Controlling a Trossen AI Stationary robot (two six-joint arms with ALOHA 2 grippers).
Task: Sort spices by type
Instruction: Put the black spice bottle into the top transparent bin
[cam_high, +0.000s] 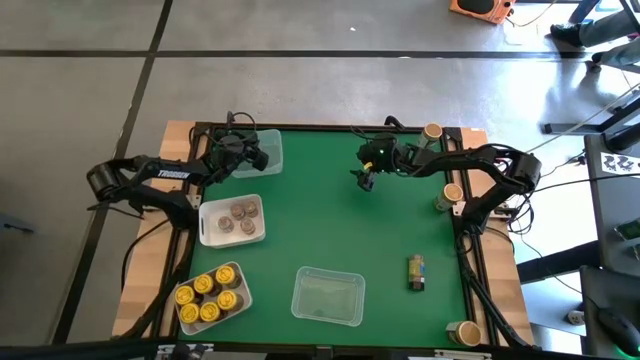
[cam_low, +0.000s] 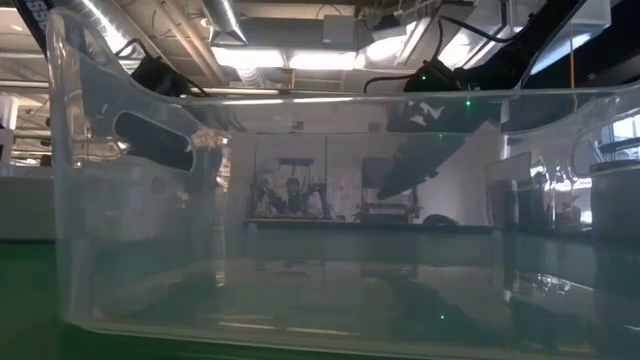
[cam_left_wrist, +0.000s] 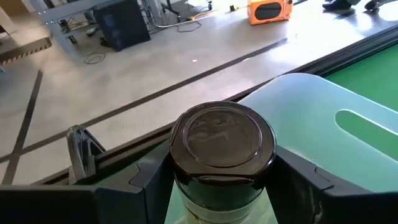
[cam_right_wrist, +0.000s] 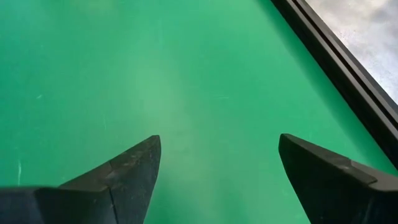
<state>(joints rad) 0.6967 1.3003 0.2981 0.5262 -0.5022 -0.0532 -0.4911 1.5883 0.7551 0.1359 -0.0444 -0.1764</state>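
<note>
My left gripper (cam_high: 248, 150) is at the far left of the table, shut on a spice jar with a glossy dark lid (cam_left_wrist: 222, 146), beside a translucent tray (cam_high: 268, 152). Several jars with brownish-grey lids stand in a white tray (cam_high: 205, 225). Another tray (cam_high: 236, 272), near the left front, holds several yellow-lidded jars. My right gripper (cam_high: 365, 180) hangs open over bare green mat (cam_right_wrist: 205, 81) at the far middle, with nothing between its fingers. My left gripper pinches the jar's body just under the lid (cam_left_wrist: 217, 193) between its two fingers (cam_left_wrist: 152, 183), one on each side. The fingers come slanting down from the table's left side. The jar stands upright with its lid up. Its bottom is out of view.
An empty clear tray (cam_high: 328, 297) lies at the front middle and fills the low view (cam_low: 320, 250). A small coloured block (cam_high: 417, 272) lies at the right. Tan-topped cylinders (cam_high: 432, 132) (cam_high: 452, 193) (cam_high: 462, 332) stand along the right frame. The mat's middle is bare.
</note>
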